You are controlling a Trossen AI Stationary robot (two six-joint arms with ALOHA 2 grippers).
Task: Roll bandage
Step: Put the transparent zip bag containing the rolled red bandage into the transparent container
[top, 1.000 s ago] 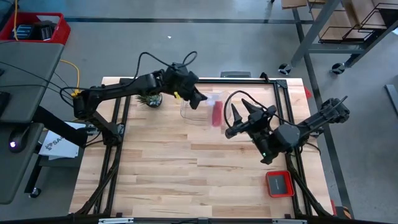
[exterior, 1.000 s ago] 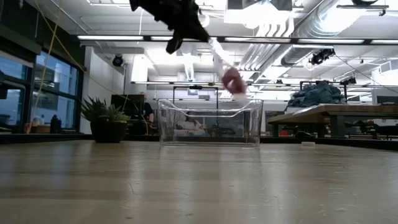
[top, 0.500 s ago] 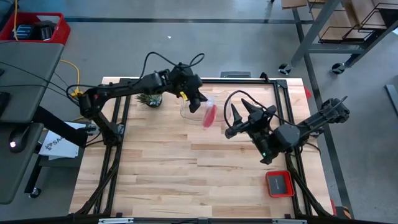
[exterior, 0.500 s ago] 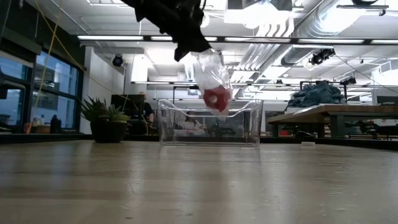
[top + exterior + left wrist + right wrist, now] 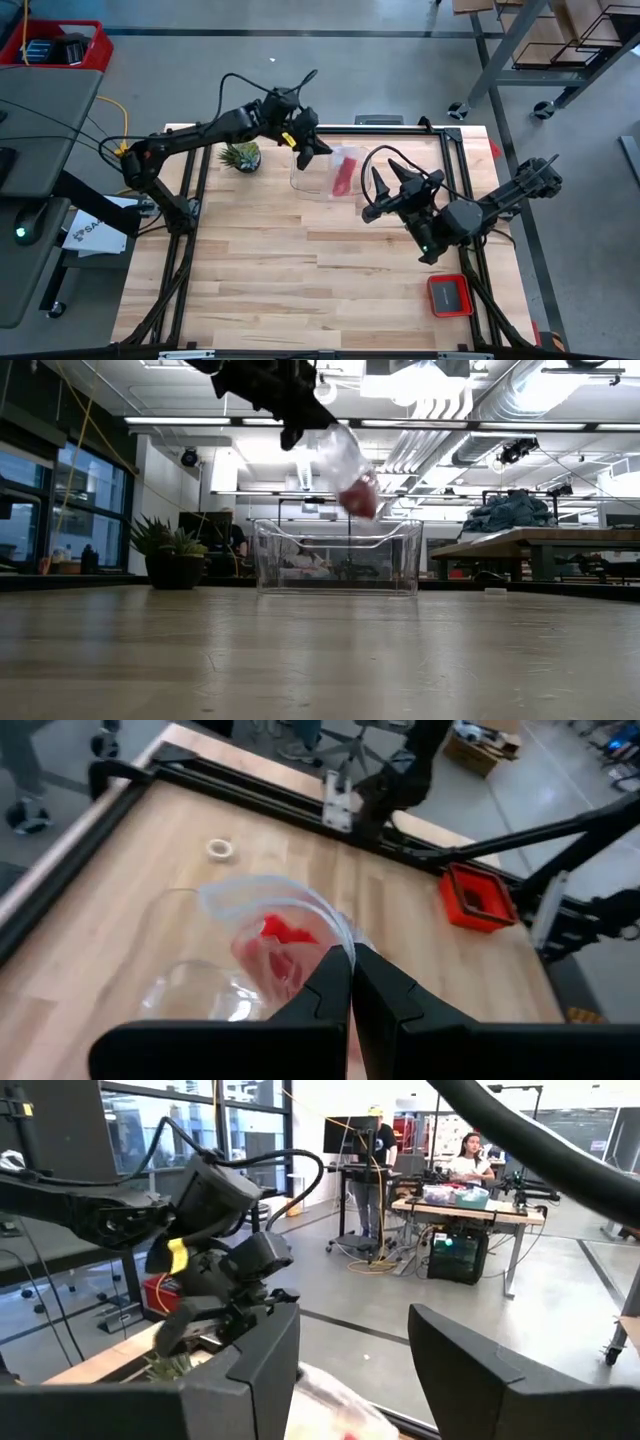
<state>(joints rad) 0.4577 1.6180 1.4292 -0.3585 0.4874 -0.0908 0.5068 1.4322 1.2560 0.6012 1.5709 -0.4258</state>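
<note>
Hanging over the far middle of the table [image 5: 300, 290], the left gripper [image 5: 318, 152] is clenched on the upper edge of a clear plastic bag [image 5: 338, 168], its two fingers pressed together in the left wrist view with the bag's crinkled rim caught between them [image 5: 350, 982]. The bag [image 5: 343, 460] dangles from that grip, tilted away from the gripper, and it is off the table surface in the low view. The bandage [image 5: 342, 176] sits inside the bag, showing through the plastic as a bright red lump at the bag's lower end [image 5: 360, 498]; from the left wrist camera it appears as a red patch behind the clear film [image 5: 288, 935]. Directly below the bag stands a clear plastic container [image 5: 338, 556], open at the top, resting on the wood; the bag's lower end hangs just above its rim. A small potted plant [image 5: 241, 157] stands on the table near the left arm. The right gripper [image 5: 385, 180] waits to the right of the bag, well off it, with its fingers partly open and nothing between them [image 5: 345, 1370]. A small red tray [image 5: 450, 295] lies near the table's front right corner.
</note>
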